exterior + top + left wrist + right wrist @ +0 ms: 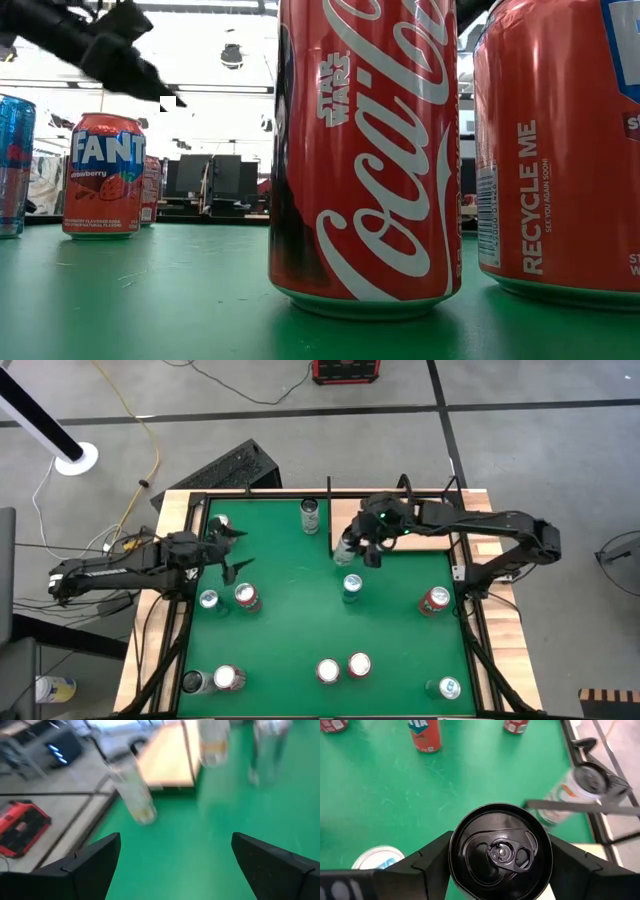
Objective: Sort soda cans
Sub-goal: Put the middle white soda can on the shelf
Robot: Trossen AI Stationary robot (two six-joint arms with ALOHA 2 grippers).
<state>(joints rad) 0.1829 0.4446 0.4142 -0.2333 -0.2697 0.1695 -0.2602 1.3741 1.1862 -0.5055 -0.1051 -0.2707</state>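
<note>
Right wrist view: right gripper [497, 857] fingers clamped on a black-topped can [499, 851] above the green worktop [470, 775]. Left gripper [235, 550] fingers apart, holding nothing.

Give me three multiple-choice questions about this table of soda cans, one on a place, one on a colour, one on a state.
1. Where does the red cola can stand?
A. on the green table, close in front of the low camera
B. between the left gripper's fingers
C. on the floor

2. What colour is the top of the can at the right gripper?
A. silver
B. red
C. black

3. How is the left gripper?
A. shut on a can
B. open and empty
C. open around a can

Answers:
1 A: the red cola can fills the low view, standing on the green table.
2 C: the right gripper grips a black-topped can.
3 B: the left gripper is spread over bare table.
</note>
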